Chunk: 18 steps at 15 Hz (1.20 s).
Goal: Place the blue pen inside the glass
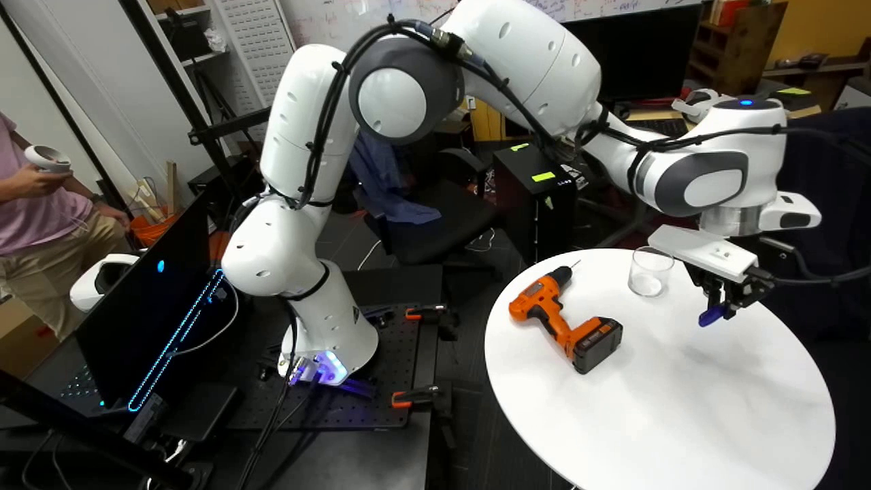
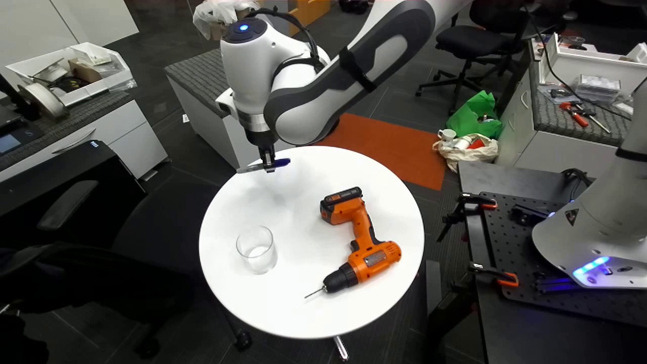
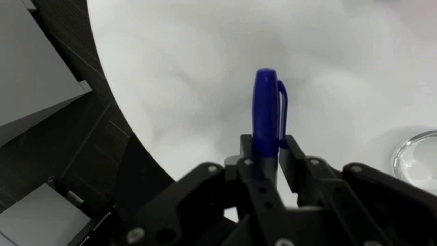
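Round and white, the surface [image 2: 303, 217] carries an orange drill [image 2: 362, 228], lying on its side, and a clear glass [image 2: 257, 252] standing upright, the two apart. Both exterior views show the blue pen [image 3: 265, 123] up in the air and away from the glass; it lies nearer level than upright. The end effector [image 3: 267, 147] pinches it, its fingers [image 3: 245, 145] pressing from both sides; in the wrist view they sit at the open edge of the cap [image 3: 265, 99], where blue meets the grey barrel [image 2: 250, 168], with the tip of the clip [image 3: 285, 109] right beside one finger.

I would expect the pen to be light and stiff, so a modest squeeze should hold it without bending it. Its smooth, round body may well be slippery, though, and could swivel between the fingers if the barrel knocks the glass. This near-middle hold looks balanced enough for carrying, but a level pen probably will not drop in; it likely has to be tipped barrel down first. A grip farther up the cap would leave more length free to enter. Since the glass is likely fragile and easily toppled, gentle lowering from above seems wisest.
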Tool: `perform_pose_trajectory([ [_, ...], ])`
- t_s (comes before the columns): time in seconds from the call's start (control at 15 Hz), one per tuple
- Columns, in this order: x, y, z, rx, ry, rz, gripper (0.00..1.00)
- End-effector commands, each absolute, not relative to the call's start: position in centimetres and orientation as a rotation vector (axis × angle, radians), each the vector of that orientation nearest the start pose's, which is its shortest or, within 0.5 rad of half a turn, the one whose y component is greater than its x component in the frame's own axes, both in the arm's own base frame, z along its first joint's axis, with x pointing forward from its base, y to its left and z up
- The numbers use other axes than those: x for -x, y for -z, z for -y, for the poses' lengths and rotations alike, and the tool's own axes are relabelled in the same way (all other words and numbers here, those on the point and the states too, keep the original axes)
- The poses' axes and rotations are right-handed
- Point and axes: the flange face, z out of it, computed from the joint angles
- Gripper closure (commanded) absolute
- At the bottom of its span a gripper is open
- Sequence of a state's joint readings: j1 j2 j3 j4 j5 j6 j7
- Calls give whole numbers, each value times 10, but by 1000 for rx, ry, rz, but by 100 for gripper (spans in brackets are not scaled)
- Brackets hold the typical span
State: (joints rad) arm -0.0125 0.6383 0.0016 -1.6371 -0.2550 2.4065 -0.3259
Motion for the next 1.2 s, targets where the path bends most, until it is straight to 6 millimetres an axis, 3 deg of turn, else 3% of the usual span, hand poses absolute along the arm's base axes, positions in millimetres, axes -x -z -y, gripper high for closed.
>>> perform_pose_trajectory([
  [0.0,-687,-282,-17,3300,171,849,94],
  [0.53,-673,-290,-86,3346,183,971,94],
  [1.13,-652,-288,-138,3363,42,1118,94],
])
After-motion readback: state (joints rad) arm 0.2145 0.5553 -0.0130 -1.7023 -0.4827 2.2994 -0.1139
